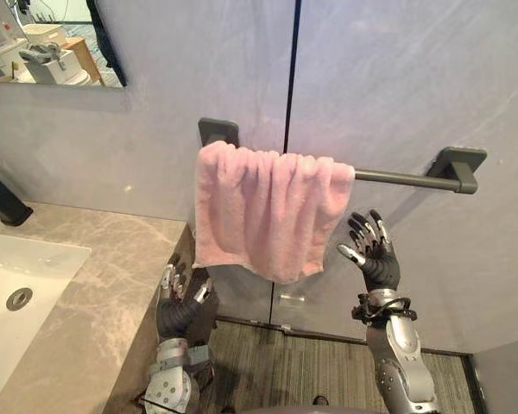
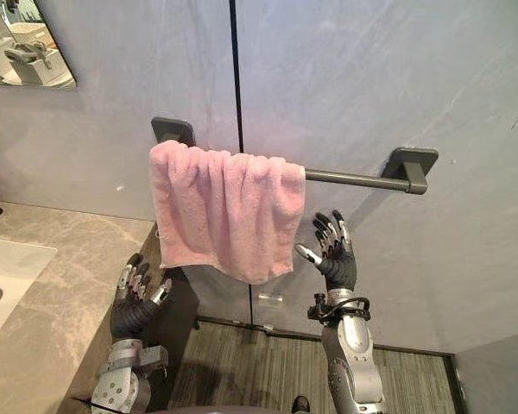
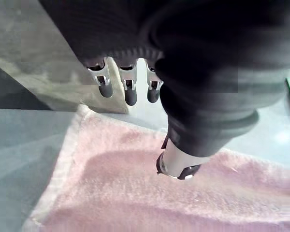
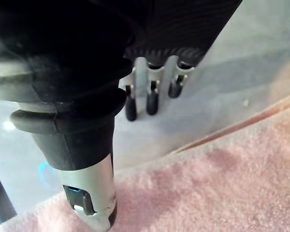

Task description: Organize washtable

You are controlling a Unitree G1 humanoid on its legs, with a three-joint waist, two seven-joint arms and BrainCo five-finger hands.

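A pink towel (image 1: 263, 211) hangs bunched over the left part of a dark wall rail (image 1: 397, 178). My right hand (image 1: 375, 254) is raised below the rail, just right of the towel's lower corner, fingers spread and open, holding nothing. My left hand (image 1: 180, 306) sits lower, under the towel's left edge beside the counter's end, fingers relaxed and open. The wrist views show the towel (image 3: 150, 193) close past each hand's straight fingers (image 4: 152, 99), which do not grip it.
A marble washtable counter (image 1: 95, 302) runs along the left with a white sink (image 1: 17, 293) and a dark tap (image 1: 4, 203). A mirror (image 1: 43, 43) hangs at the upper left. The grey wall lies behind; striped flooring (image 1: 311, 371) lies below.
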